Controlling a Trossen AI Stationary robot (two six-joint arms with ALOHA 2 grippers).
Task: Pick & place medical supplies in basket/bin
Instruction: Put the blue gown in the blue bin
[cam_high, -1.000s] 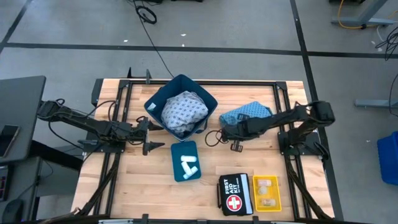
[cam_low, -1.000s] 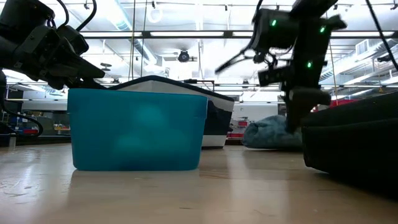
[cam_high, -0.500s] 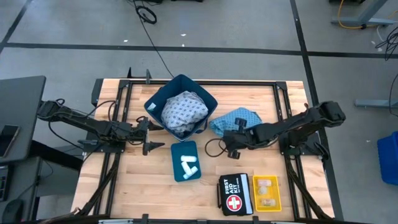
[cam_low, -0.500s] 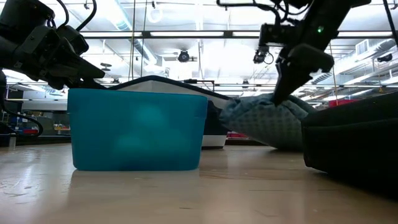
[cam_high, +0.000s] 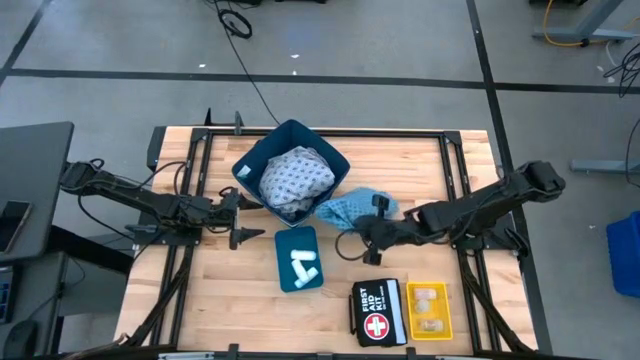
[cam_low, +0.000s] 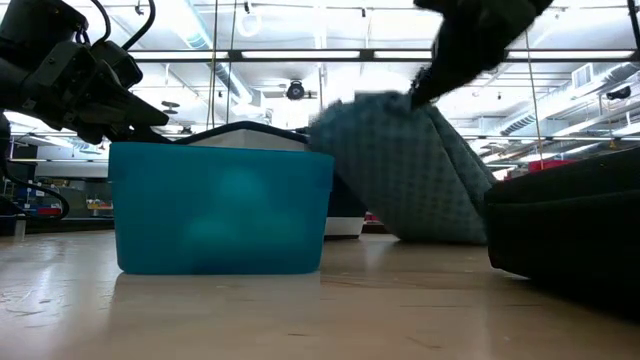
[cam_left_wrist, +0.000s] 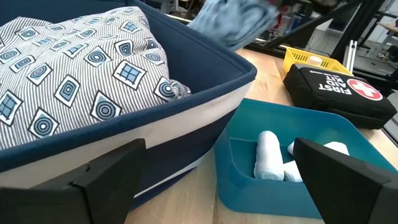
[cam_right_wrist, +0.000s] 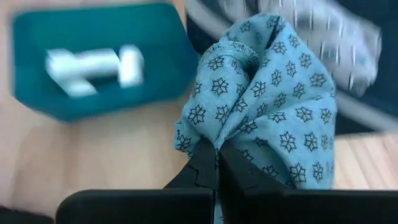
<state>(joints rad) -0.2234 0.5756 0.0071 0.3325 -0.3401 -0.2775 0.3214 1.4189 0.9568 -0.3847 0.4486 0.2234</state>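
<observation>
Crowded around the middle of the surface (cam_high: 420, 160): dark blue basket (cam_high: 252, 166), already heaped with a patterned garment (cam_high: 297, 178), and just beside it the teal bin (cam_high: 285, 270) with white rolls (cam_high: 303, 265). Blocked on the basket's right flank by the right tool (cam_high: 368, 226), clamped on a hanging blue cloth (cam_high: 345, 207) that seems to brush the rim. Left tool (cam_high: 243, 218), spread wide, close against the basket's other side. First aid kit (cam_high: 378, 313) and yellow tray (cam_high: 429, 311) along the near edge. Open wood at the far right corner.
</observation>
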